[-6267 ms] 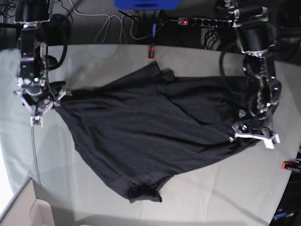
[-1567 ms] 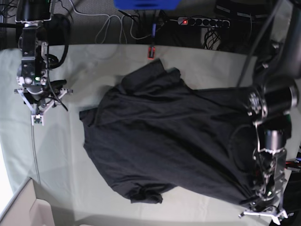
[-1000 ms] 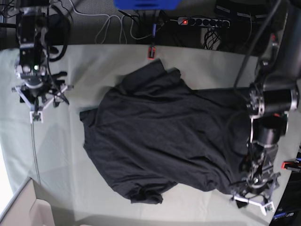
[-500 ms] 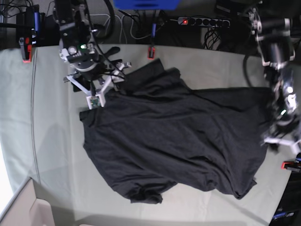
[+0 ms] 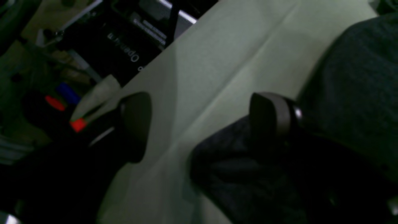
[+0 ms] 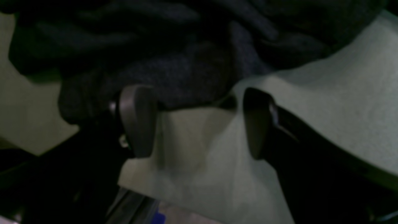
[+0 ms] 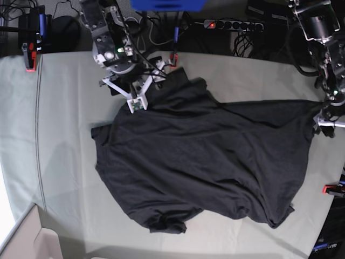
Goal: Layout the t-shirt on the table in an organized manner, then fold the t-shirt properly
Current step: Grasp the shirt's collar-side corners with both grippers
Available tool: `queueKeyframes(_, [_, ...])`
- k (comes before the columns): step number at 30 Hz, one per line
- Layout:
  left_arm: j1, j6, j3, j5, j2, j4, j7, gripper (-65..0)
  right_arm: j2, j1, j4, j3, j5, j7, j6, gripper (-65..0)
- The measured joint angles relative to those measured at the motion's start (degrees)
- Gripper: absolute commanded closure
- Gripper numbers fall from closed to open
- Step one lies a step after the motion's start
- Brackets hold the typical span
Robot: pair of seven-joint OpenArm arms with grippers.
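The right gripper (image 6: 199, 123) hangs with its jaws spread wide and nothing between them, its two dark fingers (image 6: 138, 119) straddling bare cloth at the rumpled far edge of the t-shirt (image 7: 205, 156); one finger overlaps the fabric, the other stands over the table (image 7: 64, 156). In the base view this arm leans in from the far left corner and its head sits over the shirt's upper bunched part near the table's back edge. The left gripper (image 5: 202, 124) is likewise released and empty, one finger over the pale cloth, the other at the shirt's dark hem, low by the table's side edge. In the base view that arm reaches down along the right side, its head at the shirt's right tip.

The table is wide and covered in pale grey-green cloth, with much open room at the left and along the near edge. The black t-shirt lies spread but skewed across the middle and right, wrinkled, one sleeve curled at its near edge. A red clamp (image 7: 172, 59) grips the back edge just beside the right arm's head; another (image 7: 335, 189) sits at the right edge. A cardboard box (image 7: 27, 240) shows at the near left corner, its inside not visible.
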Motion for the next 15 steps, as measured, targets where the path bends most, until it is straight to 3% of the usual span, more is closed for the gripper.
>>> queueKeyframes(3, [1.33, 0.0, 0.0, 0.04, 0.02, 0.0, 0.07, -47.7, 0.0, 1.16, -0.48, 0.0, 0.0, 0.11, 0.0, -43.5])
queueKeyframes(5, [1.92, 0.04, -0.17, 0.04, 0.72, 0.0, 0.11, -47.7, -0.02, 2.69, -1.75, 0.0, 0.02, 0.52, 0.0, -39.2])
queueKeyframes(8, [2.16, -0.02, 0.02, 0.0, 1.73, 0.0, 0.46, -47.3, -0.13, 4.57, -4.48, 0.0, -0.09, 0.55, 0.0, -22.3])
queueKeyframes(11, [2.6, -0.02, -0.02, 0.02, 1.99, 0.0, 0.15, -47.3, 0.09, 4.48, -4.74, 0.02, -0.37, 0.85, -0.04, 0.0])
queueKeyframes(15, [4.04, 0.0, -0.11, 0.0, 2.64, -0.07, 0.59, -47.3, -0.02, 1.51, -0.66, 1.6, 0.02, 0.22, -0.02, -0.2])
